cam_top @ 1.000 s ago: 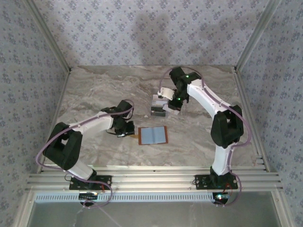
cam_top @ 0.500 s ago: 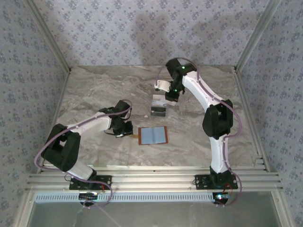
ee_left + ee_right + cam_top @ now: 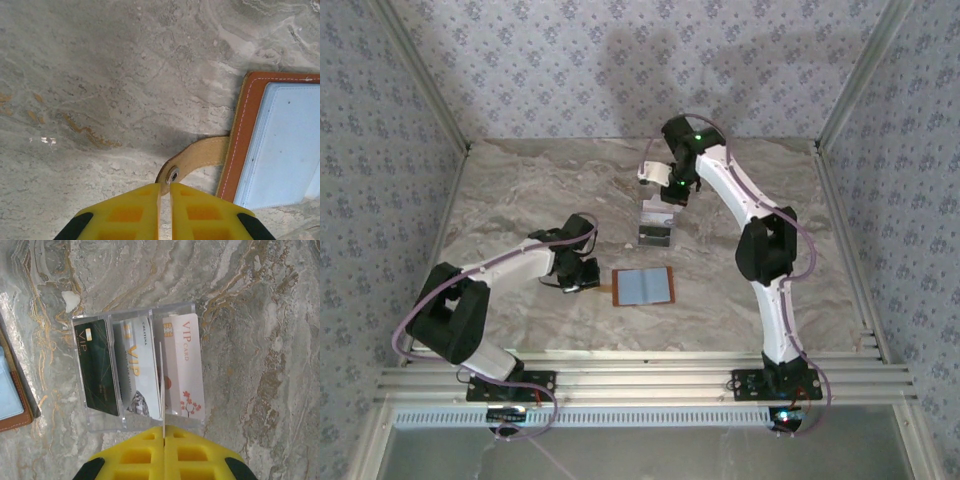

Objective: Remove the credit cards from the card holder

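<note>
Marble counter below: my right claw (image 3: 164, 432) hangs clamped on a credit card (image 3: 162, 385), edge-on over the clear tray (image 3: 135, 311) of three cards (image 3: 135, 370), left claw (image 3: 165, 186) slightly open at the open card holder's (image 3: 642, 287) strap (image 3: 200, 155), so next, I reckon, lower and release.

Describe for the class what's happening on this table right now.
The right end effector hangs over the clear tray, shut on what looks like a thin card seen edge-on; three credit cards lie in the tray's compartments. The left end effector, slightly open, sits at the strap of the open card holder, which lies flat on the table.
</note>
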